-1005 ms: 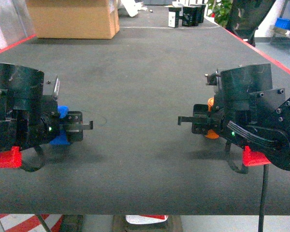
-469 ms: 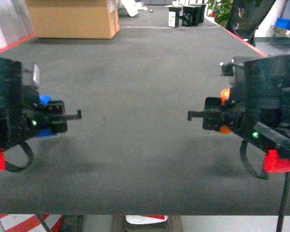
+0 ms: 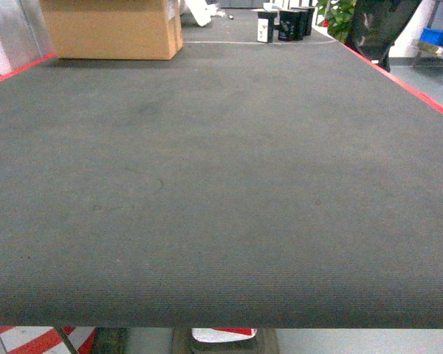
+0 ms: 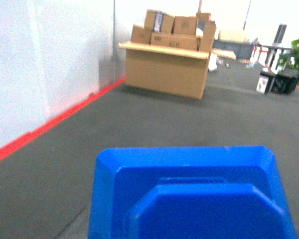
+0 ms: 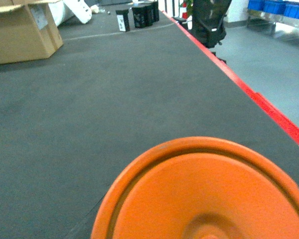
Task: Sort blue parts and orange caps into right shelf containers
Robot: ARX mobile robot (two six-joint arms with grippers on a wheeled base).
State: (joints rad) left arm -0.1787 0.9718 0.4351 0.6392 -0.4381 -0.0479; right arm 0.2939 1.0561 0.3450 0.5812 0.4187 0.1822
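A blue part (image 4: 192, 196) fills the left wrist view and an orange cap (image 5: 209, 191) the right; each is probably gripped, but no fingers show. A loose hold could drop either onto the mat (image 3: 221, 184) during travel.

Both arms out of view — grippers perhaps hidden.

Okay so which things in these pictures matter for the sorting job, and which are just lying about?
Job:
bright-blue plastic blocky part, close under the left wrist camera
round orange plastic cap, close under the right wrist camera

Lying about:
brown cardboard box
small black containers
black office chair
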